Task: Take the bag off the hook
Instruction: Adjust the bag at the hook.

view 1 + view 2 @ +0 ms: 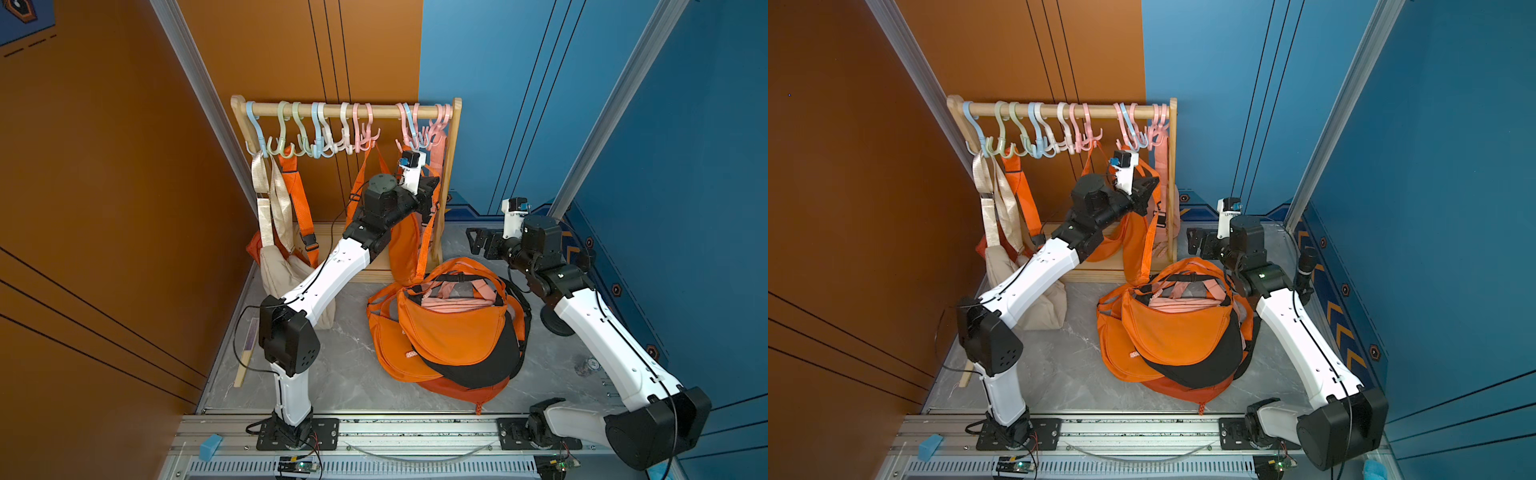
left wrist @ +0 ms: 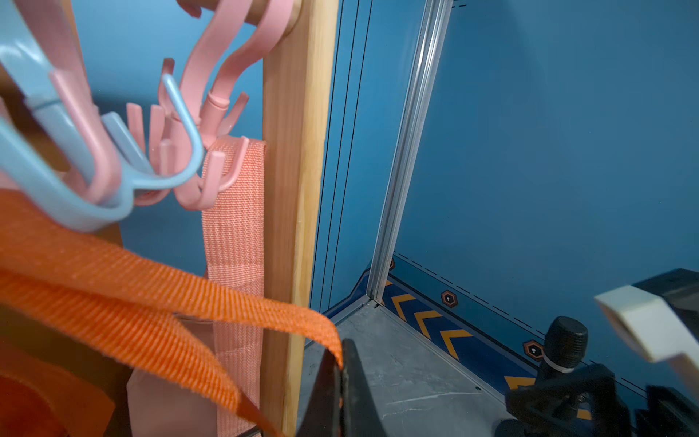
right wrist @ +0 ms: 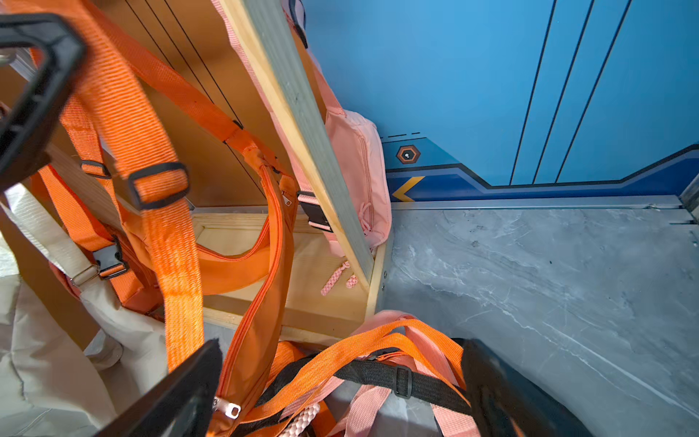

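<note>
The orange bag (image 1: 405,245) hangs within the wooden rack (image 1: 345,110), its body slumped low near the right-hand post. Its orange strap (image 2: 151,299) rises toward the pink hooks (image 1: 356,129) in both top views; whether it rests on a prong I cannot tell. My left pincer (image 2: 340,372) is pressed together on this strap, pinching a fold of the webbing just beside the post, below a blue hook (image 2: 68,204). A pink bag (image 3: 359,170) hangs by its own strap against the same post. My right pincer (image 1: 478,243) stands spread wide and holds nothing, low over the grey surface (image 1: 332,374), near the rack's right foot. Beside it a pile of bags (image 1: 449,332), orange, black and pink, lies on the surface. A beige bag (image 1: 282,270) hangs at the rack's left end, behind my left arm.
</note>
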Robot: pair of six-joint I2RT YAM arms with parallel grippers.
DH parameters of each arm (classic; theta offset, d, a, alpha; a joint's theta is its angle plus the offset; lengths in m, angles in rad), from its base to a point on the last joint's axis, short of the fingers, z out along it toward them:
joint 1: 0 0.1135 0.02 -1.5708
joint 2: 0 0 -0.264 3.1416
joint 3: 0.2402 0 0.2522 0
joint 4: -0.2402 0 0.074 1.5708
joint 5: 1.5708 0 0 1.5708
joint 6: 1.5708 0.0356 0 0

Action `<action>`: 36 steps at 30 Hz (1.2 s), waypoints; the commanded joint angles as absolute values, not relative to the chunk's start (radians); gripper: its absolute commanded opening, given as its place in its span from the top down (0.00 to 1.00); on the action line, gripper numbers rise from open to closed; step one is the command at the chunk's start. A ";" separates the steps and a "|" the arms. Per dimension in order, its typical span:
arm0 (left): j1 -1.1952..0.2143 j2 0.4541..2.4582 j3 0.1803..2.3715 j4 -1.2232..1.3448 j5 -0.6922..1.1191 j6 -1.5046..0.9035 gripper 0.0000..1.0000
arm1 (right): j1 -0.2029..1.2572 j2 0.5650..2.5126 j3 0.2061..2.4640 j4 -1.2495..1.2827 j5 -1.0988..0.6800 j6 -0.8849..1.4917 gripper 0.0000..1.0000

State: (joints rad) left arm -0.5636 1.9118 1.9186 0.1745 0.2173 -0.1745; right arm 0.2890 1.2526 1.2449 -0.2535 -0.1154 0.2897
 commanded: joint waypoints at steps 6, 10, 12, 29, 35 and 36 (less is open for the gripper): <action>-0.580 2.053 2.122 0.142 0.141 -0.164 1.00 | 0.303 1.220 1.194 -0.250 -0.146 0.310 0.00; -0.578 2.128 2.273 0.093 0.126 -0.170 1.00 | 0.318 1.225 1.192 -0.251 -0.144 0.310 0.00; -0.580 2.162 2.343 0.073 0.130 -0.170 1.00 | 0.325 1.225 1.191 -0.253 -0.138 0.310 0.00; -0.611 2.025 1.960 0.203 0.127 -0.196 0.81 | 0.329 1.232 1.211 -0.261 -0.114 0.302 0.00; -0.617 1.905 1.744 0.270 0.121 -0.193 0.44 | 0.336 1.266 1.262 -0.266 -0.114 0.298 0.00; -0.617 1.886 1.710 0.284 0.118 -0.193 0.41 | 0.339 1.272 1.273 -0.269 -0.114 0.296 0.00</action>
State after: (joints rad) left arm -0.6090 1.9602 1.7718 0.2134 0.1226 -0.1955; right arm 0.3290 1.2499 1.2228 -0.2558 -0.1276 0.2928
